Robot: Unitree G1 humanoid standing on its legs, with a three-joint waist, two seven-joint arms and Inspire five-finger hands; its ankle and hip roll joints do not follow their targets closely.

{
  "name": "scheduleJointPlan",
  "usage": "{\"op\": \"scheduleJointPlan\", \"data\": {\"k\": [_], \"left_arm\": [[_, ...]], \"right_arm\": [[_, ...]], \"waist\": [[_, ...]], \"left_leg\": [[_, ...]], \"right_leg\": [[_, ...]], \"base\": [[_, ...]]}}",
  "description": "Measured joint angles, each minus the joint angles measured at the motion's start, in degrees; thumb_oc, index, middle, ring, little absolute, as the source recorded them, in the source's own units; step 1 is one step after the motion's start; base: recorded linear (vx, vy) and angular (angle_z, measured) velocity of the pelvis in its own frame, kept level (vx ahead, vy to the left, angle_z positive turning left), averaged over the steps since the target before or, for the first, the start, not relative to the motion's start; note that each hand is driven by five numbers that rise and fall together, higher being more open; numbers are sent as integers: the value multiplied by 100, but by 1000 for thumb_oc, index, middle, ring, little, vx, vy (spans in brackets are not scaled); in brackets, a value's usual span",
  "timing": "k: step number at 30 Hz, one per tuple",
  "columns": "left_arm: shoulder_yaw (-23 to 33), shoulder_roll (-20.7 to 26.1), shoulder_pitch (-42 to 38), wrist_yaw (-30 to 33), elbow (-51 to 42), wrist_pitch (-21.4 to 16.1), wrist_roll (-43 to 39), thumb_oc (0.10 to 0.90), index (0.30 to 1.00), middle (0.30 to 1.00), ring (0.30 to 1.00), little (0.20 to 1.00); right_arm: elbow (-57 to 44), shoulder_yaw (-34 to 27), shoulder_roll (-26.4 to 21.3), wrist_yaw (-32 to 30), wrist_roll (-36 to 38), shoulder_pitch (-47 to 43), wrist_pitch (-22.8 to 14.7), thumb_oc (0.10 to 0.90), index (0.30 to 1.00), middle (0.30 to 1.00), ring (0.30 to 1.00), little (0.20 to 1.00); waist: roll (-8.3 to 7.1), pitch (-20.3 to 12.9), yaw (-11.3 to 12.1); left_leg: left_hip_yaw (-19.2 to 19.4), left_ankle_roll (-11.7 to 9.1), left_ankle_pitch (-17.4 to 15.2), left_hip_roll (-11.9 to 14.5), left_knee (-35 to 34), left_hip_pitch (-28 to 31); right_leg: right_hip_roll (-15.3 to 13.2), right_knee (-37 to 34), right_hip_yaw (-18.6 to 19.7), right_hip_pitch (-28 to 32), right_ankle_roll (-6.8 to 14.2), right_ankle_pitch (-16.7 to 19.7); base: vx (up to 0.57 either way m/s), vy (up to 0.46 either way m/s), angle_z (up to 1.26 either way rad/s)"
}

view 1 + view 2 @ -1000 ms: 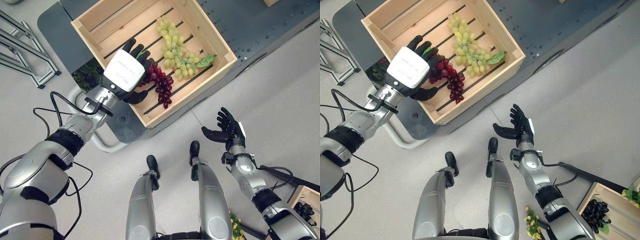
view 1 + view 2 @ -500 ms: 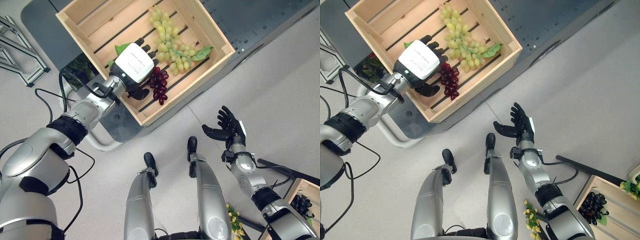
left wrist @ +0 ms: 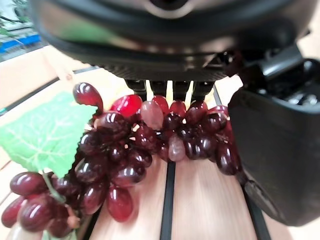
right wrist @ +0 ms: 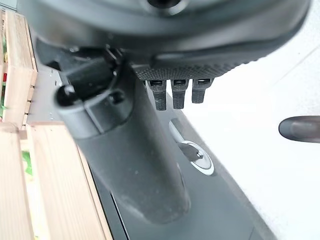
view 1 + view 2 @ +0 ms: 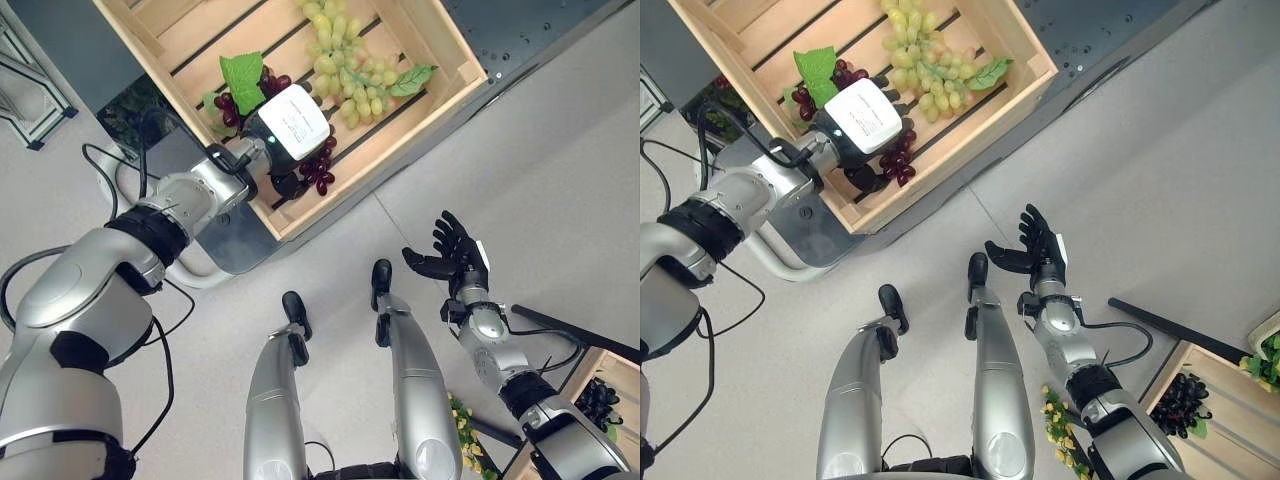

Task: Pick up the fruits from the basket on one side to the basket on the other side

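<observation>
Two bunches lie in the crate [image 5: 440,50] ahead: green grapes [image 5: 345,55] toward its far side and red grapes [image 5: 262,100] nearer the front wall, with a leaf [image 5: 242,74] at the stem end. The left hand [image 5: 295,125] is set down over the red grapes, its white-backed palm covering the middle of the bunch. In the left wrist view the fingers [image 3: 170,90] are seen above the berries [image 3: 145,135] and the thumb [image 3: 265,145] stands at one side, touching the outer berries; the bunch is not seen to be enclosed, and it rests on the slats. Whether a real grip is formed cannot be told.

The step in hand is judged to be the grasp of the red grapes. It would be done best if the fingers were brought well under the far side of the bunch and the thumb closed against the near side, so that the stem and the core are caught and not a few loose berries. The lift should be made straight up, clear of the front wall, since a hanging tail could be snagged there.

The right hand [image 5: 1038,250] is held over the floor, well apart from the crate, fingers spread and holding nothing. A second crate [image 5: 1230,410], with dark grapes [image 5: 1180,402] in it, is seen at the robot's right; it is taken as the goal.
</observation>
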Motion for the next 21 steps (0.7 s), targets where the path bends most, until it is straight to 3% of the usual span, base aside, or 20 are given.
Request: {"op": "scheduleJointPlan", "data": {"k": [6,10,11,12,15,19,20,21], "left_arm": [[3,-5,-216,-291,-63,43,2,800,900,900,900,900],[0,-19,-299,-534,-173,512,4,800,900,900,900,900],[-1,-39,-325,-620,-187,710,0,507,460,460,460,460],[1,-47,-327,-646,-187,825,-7,400,300,300,300,300],[0,29,-327,-601,-183,1089,-142,400,300,300,300,300],[7,121,-224,-361,-115,1535,-170,400,300,300,300,300],[57,129,-211,-276,-61,1557,-156,400,300,300,300,300],[116,135,-207,-136,-60,1564,-139,400,300,300,300,300]], "right_arm": [[-2,14,40,0,18,-65,-6,800,900,900,900,900],[-33,22,44,-37,186,-158,-48,800,900,900,900,900],[-68,26,45,-63,185,-158,-50,800,900,900,900,900],[-84,29,47,-76,185,-160,-52,800,900,900,900,900],[-293,36,48,-143,184,-102,-85,800,900,900,900,900],[-403,33,39,-195,184,-45,-118,800,900,900,900,900],[-432,37,48,-201,184,-51,-126,800,900,900,900,900],[-475,36,51,-201,181,23,-136,800,900,900,900,900]], "waist": [[-32,-12,38],[-58,-34,45],[-66,-37,44],[-70,-40,47],[-73,-40,45],[-78,-44,91],[-72,-46,97],[-83,-50,13]], "left_leg": [[10,17,-9,-10,20,-180],[27,20,-8,-36,-134,-266],[26,20,-8,-46,-188,-289],[27,20,-8,-53,-221,-296],[30,18,-8,-34,-339,-319],[-122,50,25,-91,-151,-270],[-77,81,45,-21,-148,-292],[-76,46,66,-20,-91,-329]], "right_leg": [[8,-201,13,-97,106,66],[3,-508,-24,-115,217,130],[-1,-582,-28,-121,224,130],[-6,-615,-30,-130,235,123],[0,-535,-49,-218,430,-21],[44,-499,-69,-280,455,-38],[54,92,-19,-367,293,-121],[37,404,7,-282,-81,-361]], "base": [[-14,-3,-3],[-10,-3,-3],[0,0,0],[0,0,0],[-24,5,0],[-19,11,-14],[-17,6,13],[-19,1,32]]}}
